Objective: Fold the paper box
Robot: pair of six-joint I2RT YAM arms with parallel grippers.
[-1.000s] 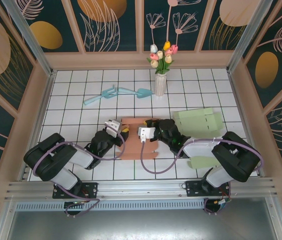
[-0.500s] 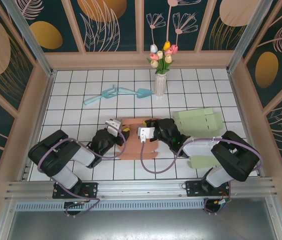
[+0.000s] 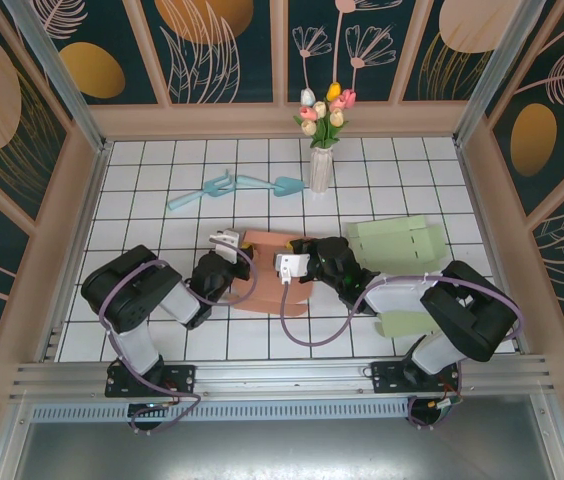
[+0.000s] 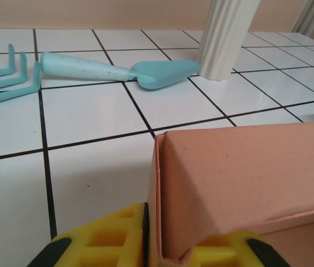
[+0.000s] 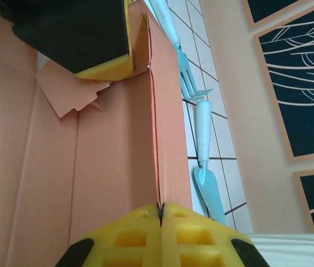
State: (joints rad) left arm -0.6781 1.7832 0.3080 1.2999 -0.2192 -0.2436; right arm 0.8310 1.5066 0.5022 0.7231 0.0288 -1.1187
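The white-tiled counter (image 3: pixel 142 190) was walled in by panels painted with leaves and flowers. The left arm (image 3: pixel 147 300) and the right arm (image 3: pixel 432 305) both reached inward from the near edge and met at the paper box (image 3: pixel 264 298). This salmon-pink box lay near the middle of the counter, partly folded, with one wall raised along its far side.

The left jaws were partly open around that raised wall at its left end. In the left wrist view the cardboard edge ran down between the yellow pads (image 4: pixel 101 242). The right jaws were pinched tight on the same thin wall from the box's inner side. Their yellow pads (image 5: pixel 129 233) met with only the cardboard edge between them.

A flat pale green sheet (image 3: pixel 397 240) lay to the right of the box, near the right arm. A white ribbed vase (image 3: pixel 320 168) holding tulips (image 3: pixel 324 108) stood behind the box, toward the far wall. To its left lay a teal trowel (image 3: pixel 267 184), its blade tip just beside the vase, and farther left a teal hand rake (image 3: pixel 202 193).
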